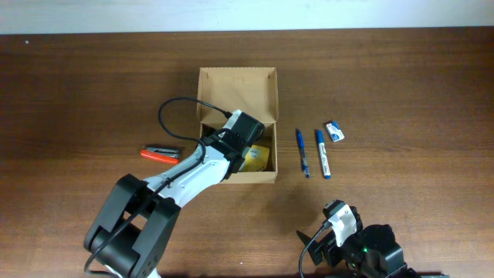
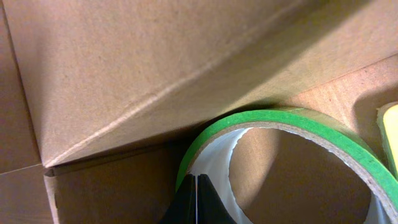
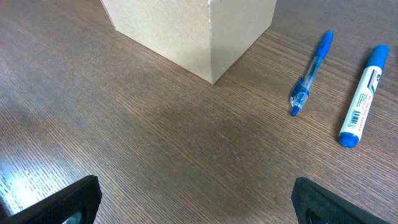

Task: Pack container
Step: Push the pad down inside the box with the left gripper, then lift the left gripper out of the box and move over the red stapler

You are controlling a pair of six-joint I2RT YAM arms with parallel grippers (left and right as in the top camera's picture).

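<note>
The container (image 1: 237,86), a tan cardboard box with its flap lid open, stands mid-table; its corner shows in the right wrist view (image 3: 186,31). My left gripper (image 1: 245,139) reaches down inside it. In the left wrist view its fingers (image 2: 196,202) are shut, tips together at the near rim of a green tape roll (image 2: 280,118) lying on the box floor (image 2: 112,180). A small yellow box (image 1: 258,158) lies in the container beside the roll (image 2: 388,134). My right gripper (image 3: 196,193) is open and empty near the table's front edge (image 1: 340,224).
A blue pen (image 1: 302,152) (image 3: 311,71) and a blue marker (image 1: 322,153) (image 3: 362,96) lie right of the container. A small white and blue item (image 1: 334,131) lies beyond them. A red and orange tool (image 1: 160,154) lies left of the container.
</note>
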